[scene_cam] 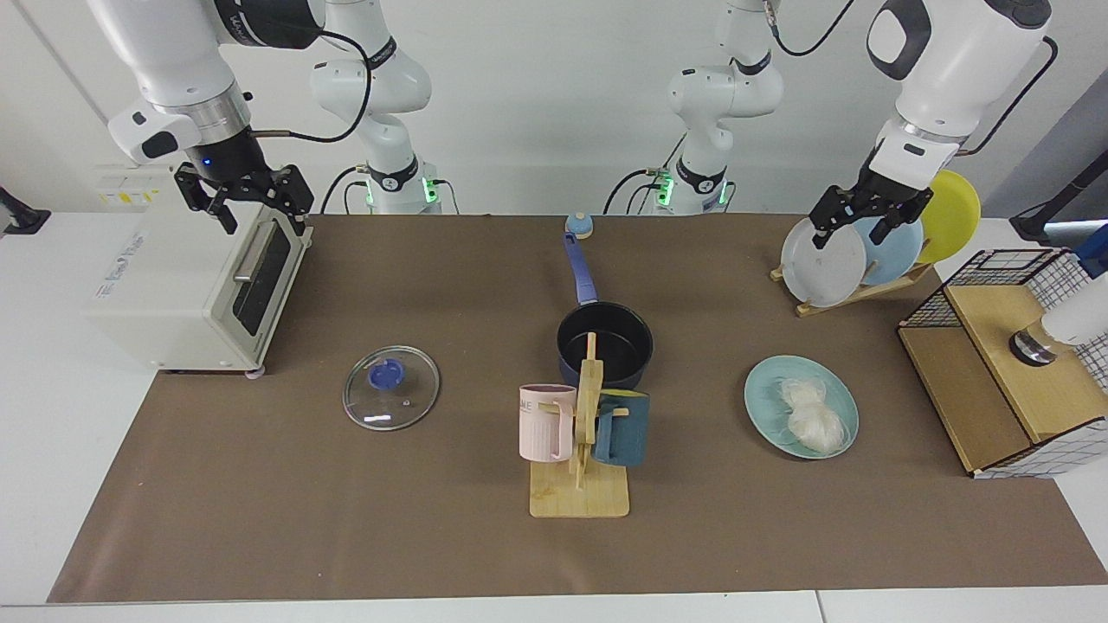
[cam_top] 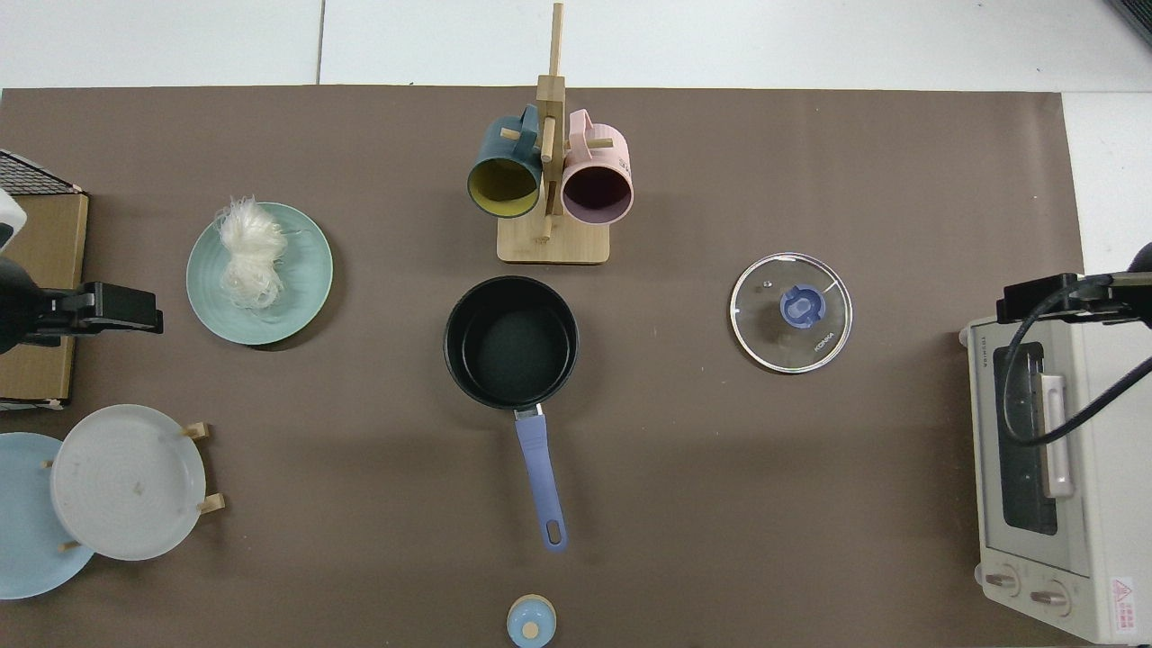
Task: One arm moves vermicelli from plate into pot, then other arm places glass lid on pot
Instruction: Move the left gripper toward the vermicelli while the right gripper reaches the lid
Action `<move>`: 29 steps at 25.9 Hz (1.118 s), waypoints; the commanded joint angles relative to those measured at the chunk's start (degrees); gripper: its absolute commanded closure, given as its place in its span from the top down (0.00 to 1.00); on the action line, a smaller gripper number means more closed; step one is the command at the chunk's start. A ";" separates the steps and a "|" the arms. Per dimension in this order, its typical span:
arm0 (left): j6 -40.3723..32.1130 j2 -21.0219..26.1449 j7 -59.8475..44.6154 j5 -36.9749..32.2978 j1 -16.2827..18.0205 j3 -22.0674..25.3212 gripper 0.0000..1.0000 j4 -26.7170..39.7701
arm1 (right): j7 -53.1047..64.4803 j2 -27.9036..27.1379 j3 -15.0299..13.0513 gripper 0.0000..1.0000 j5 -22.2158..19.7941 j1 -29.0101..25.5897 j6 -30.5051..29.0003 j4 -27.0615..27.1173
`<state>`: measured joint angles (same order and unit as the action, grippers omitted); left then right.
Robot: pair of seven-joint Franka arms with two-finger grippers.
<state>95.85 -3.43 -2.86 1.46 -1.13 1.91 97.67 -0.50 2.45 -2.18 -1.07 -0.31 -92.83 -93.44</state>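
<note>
You see bright, even overhead light on the surface; soft short shadows hug each object, and a small glare streak sits on the glass lid.

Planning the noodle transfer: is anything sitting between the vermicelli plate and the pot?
Nothing visible. In the top view the brown mat between the plate holding the vermicelli and the pot is bare. The mug rack stands off that line, on the side of the pot opposite its handle.
</note>
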 commanded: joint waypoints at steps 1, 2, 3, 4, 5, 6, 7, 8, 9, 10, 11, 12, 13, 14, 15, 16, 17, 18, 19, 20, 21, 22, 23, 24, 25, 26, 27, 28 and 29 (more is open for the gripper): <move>-0.32 -0.08 -0.04 0.04 -0.27 0.12 1.00 -0.02 | 0.41 0.37 0.07 1.00 0.37 -0.13 0.46 -0.43; -0.14 -0.08 -0.04 0.04 -0.27 0.12 1.00 -0.02 | 0.41 0.37 0.16 1.00 0.37 -0.13 0.46 -0.43; -0.14 0.01 0.05 -0.05 -0.36 0.12 1.00 -0.02 | 0.41 0.37 0.16 1.00 0.37 -0.13 0.46 -0.43; -0.14 0.01 0.05 -0.05 -0.36 0.12 1.00 -0.02 | 0.41 0.37 0.16 1.00 0.46 -0.13 0.46 -0.43; -0.14 0.01 0.05 -0.05 -0.36 0.12 1.00 -0.02 | 0.41 0.37 0.16 1.00 0.46 -0.13 0.46 -0.43; -0.14 -0.08 0.05 -0.05 -0.36 0.12 1.00 -0.02 | 0.41 0.37 0.16 1.00 0.46 -0.13 0.46 -0.43; -0.14 0.01 0.05 -0.05 -0.36 0.12 1.00 -0.02 | 0.41 0.37 0.16 1.00 0.46 -0.13 0.46 -0.43; -0.14 0.01 0.05 -0.05 -0.36 0.12 1.00 -0.02 | 0.41 0.37 0.16 1.00 0.46 -0.13 0.46 -0.43; -0.14 0.01 0.05 -0.05 -0.36 0.12 1.00 -0.02 | 0.41 0.37 0.16 1.00 0.46 -0.22 0.46 -0.43; -0.14 -0.08 0.05 -0.05 -0.36 0.12 1.00 -0.02 | 0.41 0.28 0.16 1.00 0.54 -0.22 0.46 -0.43; -0.14 -0.08 0.05 -0.05 -0.36 0.12 1.00 -0.02 | 0.41 0.37 0.16 1.00 0.54 -0.22 0.37 -0.43; -0.14 -0.08 0.05 -0.05 -0.36 0.12 1.00 -0.02 | 0.32 0.37 0.16 1.00 0.54 -0.13 0.37 -0.43; -0.14 -0.08 0.05 -0.05 -0.36 0.12 1.00 -0.02 | 0.32 0.28 0.16 1.00 0.54 -0.13 0.37 -0.43; -0.14 -0.08 0.05 -0.05 -0.36 0.12 1.00 -0.02 | 0.41 0.19 0.16 1.00 0.54 -0.04 0.37 -0.43; -0.14 -0.08 0.05 -0.05 -0.36 0.12 1.00 -0.02 | 0.41 0.10 0.16 1.00 0.54 -0.04 0.37 -0.60; -0.14 -0.08 0.05 -0.05 -0.27 0.12 1.00 0.07 | 0.41 0.02 0.16 1.00 0.63 -0.04 0.29 -0.78; -0.14 0.01 -0.04 -0.05 -0.19 0.12 1.00 0.07 | 0.32 -0.16 0.16 1.00 0.63 -0.04 0.20 -0.87; 0.03 0.01 -0.04 -0.05 -0.01 0.20 1.00 0.16 | 0.24 -0.33 0.16 1.00 0.63 0.04 0.02 -0.87; 0.47 0.27 -0.04 0.04 0.08 0.20 1.00 0.16 | 0.15 -0.60 0.16 1.00 0.63 0.05 -0.33 -0.87; 1.52 0.71 -0.13 0.04 0.16 0.29 1.00 0.16 | -0.11 -1.04 0.16 1.00 0.63 0.13 -0.59 -0.78; 3.62 1.32 -0.04 0.13 0.17 0.47 1.00 0.16 | -0.38 -1.65 0.25 1.00 0.98 0.13 -1.03 -0.69; 5.46 2.11 -0.21 0.21 0.17 0.64 1.00 0.16 | -0.55 -2.35 0.33 1.00 1.94 0.13 -1.55 -0.35; 6.70 3.07 -0.21 0.21 0.17 0.64 1.00 0.07 | -0.82 -2.88 0.34 1.00 2.73 0.13 -1.99 -0.17; 7.67 3.95 -0.30 0.21 0.17 0.82 1.00 -0.19 | -1.08 -3.49 0.42 1.00 2.74 0.13 -2.43 -0.08; 8.20 4.74 -0.39 0.30 0.25 0.91 1.00 -0.37 | -1.34 -4.20 0.60 1.00 2.83 0.13 -2.87 0.10; 8.99 5.62 -0.39 0.39 0.25 0.99 1.00 -0.46 | -1.52 -4.99 0.86 1.00 2.83 0.13 -3.05 0.18; 10.13 6.68 -0.74 0.48 0.25 0.99 1.00 -0.46 | -1.70 -5.78 1.21 1.00 2.66 0.13 -3.14 0.27; 11.45 7.73 -1.00 0.48 0.34 1.08 1.00 -0.46 | -1.78 -6.74 2.00 1.00 2.48 0.13 -3.58 0.71; 12.59 8.61 -1.09 0.48 0.43 1.08 1.00 -0.55 | -2.05 -7.54 2.88 1.00 2.30 0.13 -4.45 1.06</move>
<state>104.14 0.96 -2.95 1.46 -1.04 2.78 97.88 -0.64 -1.48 -1.48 0.75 -0.12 -95.06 -93.85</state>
